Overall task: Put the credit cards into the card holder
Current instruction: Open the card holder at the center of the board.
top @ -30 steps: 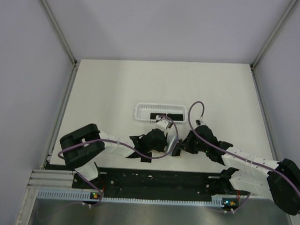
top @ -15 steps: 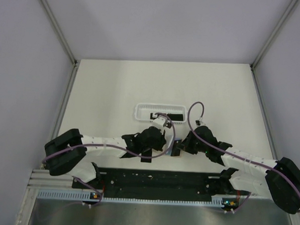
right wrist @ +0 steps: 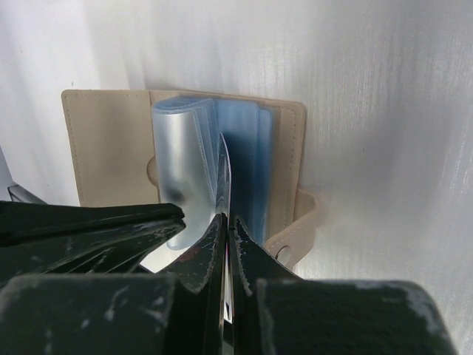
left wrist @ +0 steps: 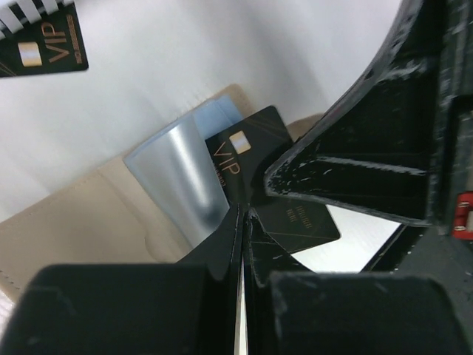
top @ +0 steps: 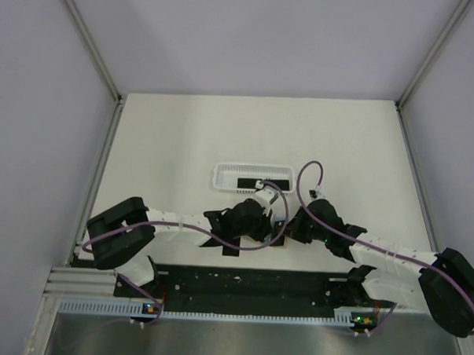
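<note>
Currently the left arm's fingers (left wrist: 216, 250) are pressing together with only a sliver showing between them, right at the near edge of a thin black credit card with gold VIP lettering (left wrist: 247, 151). I cannot tell whether they are pinching that card or only nudging it, since its near edge is disappearing behind their tips. The card is straight ahead of those fingers. Its long axis is running diagonally from under the right arm's black frame toward the open flat tan card holder (right wrist: 103, 140), which is resting on the white surface (top: 184, 136) between the two arms, near their fingertips. The card's far corner is overlapping the silvery clear plastic sleeves (left wrist: 177, 174) fanning up from the holder's spine, so the coming move is looking like a push along that long axis, deeper into a pocket. The right arm's fingers (right wrist: 198, 260) are clamping that card, which is standing edge-on between them. The right arm is holding the card, while the left is at the holder.

Whether the card's leading edge is sitting inside a pocket or merely on top of a sleeve is staying unclear, as glare is washing out the plastic. From above, both wrists are covering the holder almost entirely. More black cards (top: 248, 183) are lying in the long white perforated plastic basket (top: 221, 170) just beyond, their number being hard to make out
</note>
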Tool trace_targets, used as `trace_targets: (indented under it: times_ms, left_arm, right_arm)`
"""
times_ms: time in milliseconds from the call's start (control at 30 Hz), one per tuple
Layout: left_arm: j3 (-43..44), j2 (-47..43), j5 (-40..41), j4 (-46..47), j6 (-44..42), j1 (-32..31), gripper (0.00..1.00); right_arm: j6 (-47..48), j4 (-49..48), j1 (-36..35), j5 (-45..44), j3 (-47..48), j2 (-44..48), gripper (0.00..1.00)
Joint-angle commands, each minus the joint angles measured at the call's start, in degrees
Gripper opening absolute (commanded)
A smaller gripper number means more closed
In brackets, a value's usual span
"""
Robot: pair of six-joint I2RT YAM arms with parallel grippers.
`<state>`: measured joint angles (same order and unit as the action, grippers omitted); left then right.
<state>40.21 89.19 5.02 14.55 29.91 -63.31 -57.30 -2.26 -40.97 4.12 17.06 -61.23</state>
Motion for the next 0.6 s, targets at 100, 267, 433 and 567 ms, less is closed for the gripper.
trace_targets:
  times_ms: [100, 267, 433, 567]
  left_arm:
    - [0.1, 4.0, 1.3, 2.3, -0.5, -0.2, 0.00]
    - [-2.4, 2.8, 3.4, 1.7, 0.5, -0.2, 0.00]
    - [-4.9, 0.4, 4.6, 1.3, 1.6, -0.3, 0.00]
    - [-6.2, -1.7, 5.2, 0.6, 2.3, -0.2, 0.00]
  right_arm:
    - [0.0, 2.2, 0.5, -2.5, -2.0, 1.9, 0.00]
    - [0.3, 5.6, 0.5, -3.5, -1.9, 3.9, 0.00]
    - [0.4, 6.5, 0.5, -3.9, -2.0, 3.9, 0.00]
    - [0.4, 6.7, 0.5, -3.9, -2.1, 3.8, 0.00]
